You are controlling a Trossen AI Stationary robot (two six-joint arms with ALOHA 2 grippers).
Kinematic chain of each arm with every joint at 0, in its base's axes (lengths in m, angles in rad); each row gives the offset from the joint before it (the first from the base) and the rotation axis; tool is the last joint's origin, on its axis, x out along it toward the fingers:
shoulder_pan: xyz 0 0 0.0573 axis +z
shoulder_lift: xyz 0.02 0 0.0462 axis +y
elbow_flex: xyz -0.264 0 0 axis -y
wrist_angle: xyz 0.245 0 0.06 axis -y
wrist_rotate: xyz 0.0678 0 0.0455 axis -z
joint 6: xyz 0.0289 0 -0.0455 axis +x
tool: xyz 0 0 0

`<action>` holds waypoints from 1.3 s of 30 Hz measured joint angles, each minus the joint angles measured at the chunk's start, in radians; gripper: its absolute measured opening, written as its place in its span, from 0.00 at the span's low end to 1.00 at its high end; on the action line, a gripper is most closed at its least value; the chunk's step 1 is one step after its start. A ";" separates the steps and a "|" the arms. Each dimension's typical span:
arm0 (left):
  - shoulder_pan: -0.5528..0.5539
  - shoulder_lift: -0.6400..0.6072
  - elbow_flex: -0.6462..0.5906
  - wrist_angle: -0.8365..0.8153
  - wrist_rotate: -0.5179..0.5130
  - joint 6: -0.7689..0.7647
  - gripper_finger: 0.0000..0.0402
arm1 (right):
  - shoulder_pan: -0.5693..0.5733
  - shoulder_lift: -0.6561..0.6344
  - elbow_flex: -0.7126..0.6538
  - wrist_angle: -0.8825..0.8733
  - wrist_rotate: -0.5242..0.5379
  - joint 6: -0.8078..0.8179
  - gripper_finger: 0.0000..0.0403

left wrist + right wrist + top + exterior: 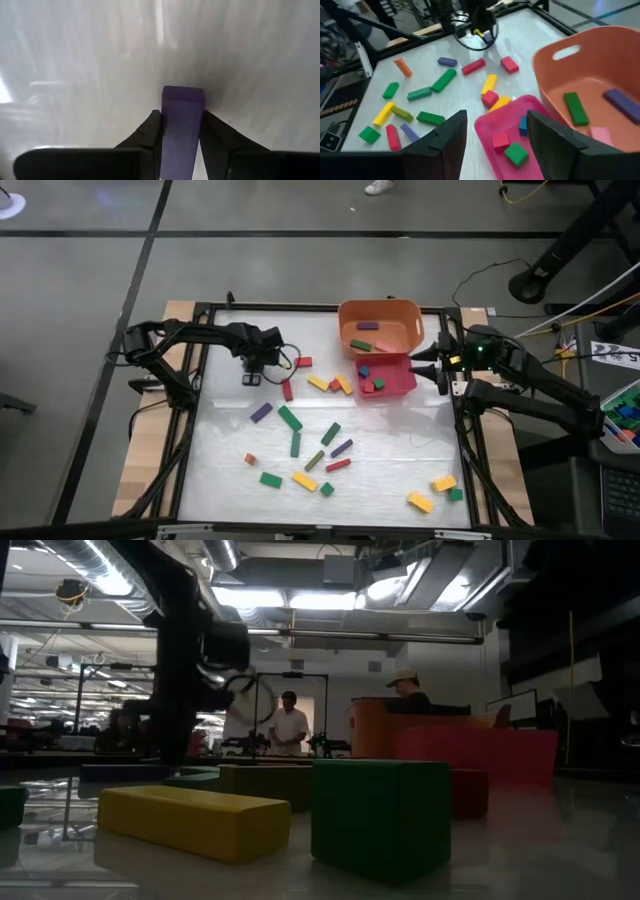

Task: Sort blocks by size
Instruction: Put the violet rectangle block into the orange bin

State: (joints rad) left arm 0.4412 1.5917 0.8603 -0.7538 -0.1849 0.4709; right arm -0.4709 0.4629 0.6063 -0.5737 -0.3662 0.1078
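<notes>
Left end effector (181, 137): fingers pinching a purple bar block (182, 125), long axis running forward between them, above the glossy white worktop (230, 450).
Right end effector (497, 132): spread, empty, over the pink tray (535, 150).
Orange bin (400, 330): smooth plastic, behind the tray, holding bars.
Remaining blocks (300, 442): scattered in front of the tray.

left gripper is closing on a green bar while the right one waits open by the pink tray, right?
Not quite: the bar between the left gripper fingers is purple, not green, as the left wrist view shows. The right gripper does wait open by the pink tray.
</notes>
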 joint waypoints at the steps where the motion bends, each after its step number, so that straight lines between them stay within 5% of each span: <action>1: 0.000 0.000 0.013 0.002 0.030 -0.018 0.20 | 0.000 0.000 -0.013 0.004 -0.004 0.000 0.50; 9: -0.020 0.001 0.185 0.105 0.208 -0.123 0.20 | 0.000 0.010 -0.100 0.070 -0.058 -0.003 0.50; 14: -0.049 0.001 0.253 0.392 0.287 -0.218 0.20 | 0.000 0.009 -0.132 0.167 -0.083 -0.013 0.50; 25: -0.080 0.157 0.250 1.114 0.288 -0.276 0.23 | 0.000 0.084 -0.138 0.242 -0.095 -0.064 0.50; 31: -0.079 0.274 0.249 1.380 0.282 -0.167 0.24 | 0.000 0.151 -0.138 0.272 -0.126 -0.062 0.50; 39: -0.059 0.296 0.250 1.381 0.159 -0.227 0.34 | 0.109 0.244 -0.138 0.373 -0.119 -0.064 0.50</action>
State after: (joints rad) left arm 0.3822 1.8874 1.1103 0.6277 -0.0262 0.2443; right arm -0.3620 0.7064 0.4679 -0.2005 -0.4851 0.0441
